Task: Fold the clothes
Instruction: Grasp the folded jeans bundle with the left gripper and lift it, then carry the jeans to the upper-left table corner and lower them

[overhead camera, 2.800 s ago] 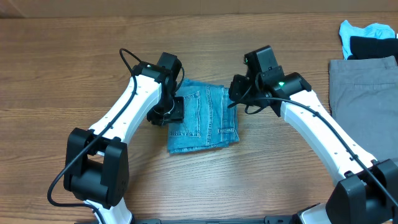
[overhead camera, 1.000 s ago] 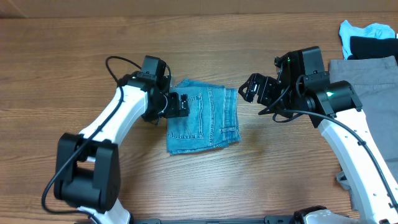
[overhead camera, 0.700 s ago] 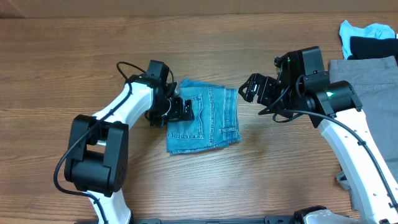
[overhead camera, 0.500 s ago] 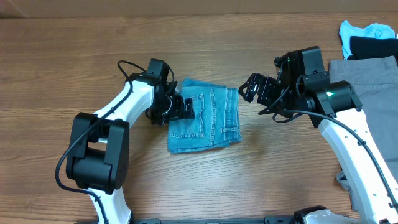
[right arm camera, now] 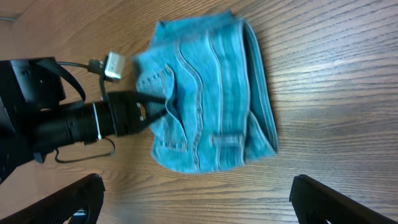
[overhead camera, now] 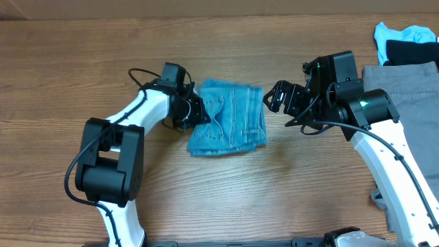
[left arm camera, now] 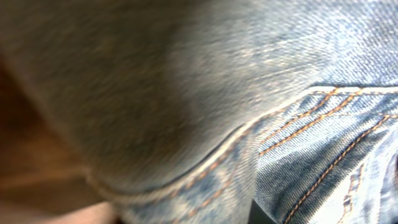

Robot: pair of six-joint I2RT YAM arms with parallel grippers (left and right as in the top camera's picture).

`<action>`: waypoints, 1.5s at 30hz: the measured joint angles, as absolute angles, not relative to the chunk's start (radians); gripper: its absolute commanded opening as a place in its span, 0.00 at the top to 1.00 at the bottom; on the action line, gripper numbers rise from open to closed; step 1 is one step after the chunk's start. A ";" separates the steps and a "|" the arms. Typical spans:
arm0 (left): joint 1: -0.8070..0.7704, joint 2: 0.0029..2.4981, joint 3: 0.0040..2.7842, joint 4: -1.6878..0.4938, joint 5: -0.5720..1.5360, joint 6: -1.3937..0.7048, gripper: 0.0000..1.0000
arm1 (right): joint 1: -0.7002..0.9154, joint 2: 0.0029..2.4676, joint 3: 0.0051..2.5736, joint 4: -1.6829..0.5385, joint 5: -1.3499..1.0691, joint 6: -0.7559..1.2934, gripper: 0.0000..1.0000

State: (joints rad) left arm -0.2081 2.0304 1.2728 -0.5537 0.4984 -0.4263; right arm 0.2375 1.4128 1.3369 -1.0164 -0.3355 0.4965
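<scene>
Folded jeans lay on table; L gripper clenched on jeans' left edge, denim bunched; R gripper just beside jeans' right edge, released, empty. Risk: one-sided tug could drag the stack & undo the fold.

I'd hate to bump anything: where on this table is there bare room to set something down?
Bare table spreads left of the left arm, and in front of the jeans between the two arm bases. It is crowded on the right: the grey garment and piled clothes, and the gap between jeans and right pincer.
</scene>
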 measured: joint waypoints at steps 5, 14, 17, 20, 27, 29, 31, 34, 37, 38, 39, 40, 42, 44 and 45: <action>-0.039 2.034 1.272 -0.473 0.474 -0.576 0.74 | 0.237 1.413 1.337 -1.016 -0.336 0.496 0.00; 0.430 2.042 1.272 -0.361 0.389 -0.812 0.59 | 0.237 1.413 1.337 -1.010 -0.324 0.496 0.00; 0.542 2.043 1.272 -0.350 0.377 -0.861 0.61 | 0.237 1.413 1.337 -1.002 -0.321 0.496 0.00; 0.613 2.043 1.272 -0.350 0.369 -0.893 0.58 | 0.237 1.413 1.337 -0.991 -0.321 0.496 0.00; 0.610 2.043 1.272 -0.345 0.332 -0.971 0.55 | 0.243 1.438 1.337 -0.982 -0.317 0.496 0.00; 0.586 2.043 1.272 -0.313 0.316 -1.000 0.55 | 0.252 1.447 1.337 -0.971 -0.315 0.496 0.00; 0.554 2.045 1.269 -0.274 0.294 -1.024 0.49 | 0.263 1.453 1.337 -0.963 -0.315 0.497 0.00; 0.473 2.059 1.262 -0.152 0.238 -1.089 0.40 | 0.270 1.464 1.337 -0.954 -0.314 0.509 0.00; 0.390 2.094 1.258 0.019 0.197 -1.105 0.41 | 0.270 1.468 1.337 -0.953 -0.314 0.519 0.00; 0.371 2.104 1.258 0.045 0.183 -1.105 0.42 | 0.270 1.468 1.337 -0.954 -0.314 0.520 0.00; 0.352 2.115 1.258 0.076 0.167 -1.100 0.42 | 0.270 1.468 1.337 -0.957 -0.314 0.520 0.00; 0.337 2.126 1.259 0.105 0.149 -1.097 0.42 | 0.270 1.468 1.337 -0.958 -0.313 0.521 0.00; 0.335 2.139 1.263 0.131 0.136 -1.095 0.41 | 0.270 1.468 1.337 -0.957 -0.314 0.524 0.00; 0.341 2.162 1.283 0.158 0.126 -1.083 0.41 | 0.270 1.468 1.337 -0.957 -0.314 0.524 0.00; 0.347 2.179 1.303 0.166 0.126 -1.058 0.41 | 0.270 1.468 1.337 -0.958 -0.314 0.524 0.00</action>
